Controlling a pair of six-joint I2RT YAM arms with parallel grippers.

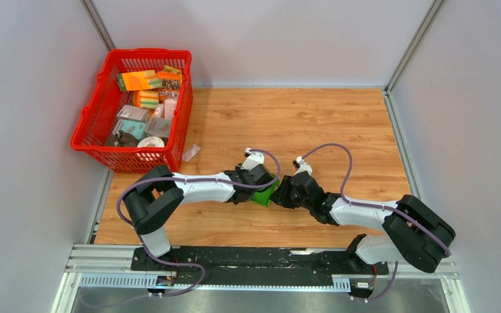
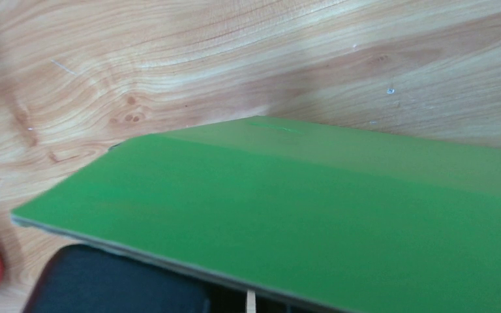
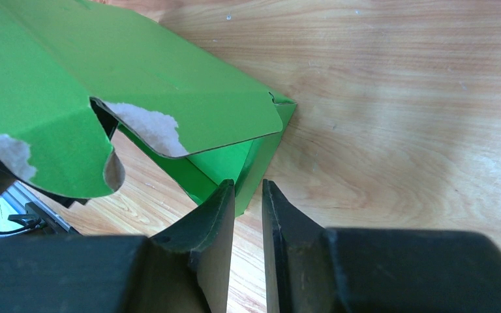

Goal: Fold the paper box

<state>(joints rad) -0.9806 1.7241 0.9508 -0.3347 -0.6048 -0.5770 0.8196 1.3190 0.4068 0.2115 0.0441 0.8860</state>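
Pinching paper box (image 1: 261,197) with left hand (image 1: 265,188), right hand (image 3: 248,185) slightly parted

White arm links (image 1: 203,189), purple cables (image 1: 329,151), black claws (image 1: 265,190) (image 1: 283,194)

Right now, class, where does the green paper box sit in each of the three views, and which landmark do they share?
Top external: paper box just below centre, small.
Left wrist: paper box fills the lower right, a flat panel.
Right wrist: paper box at upper left, flaps open.
Shared landmark: the wooden table under it.
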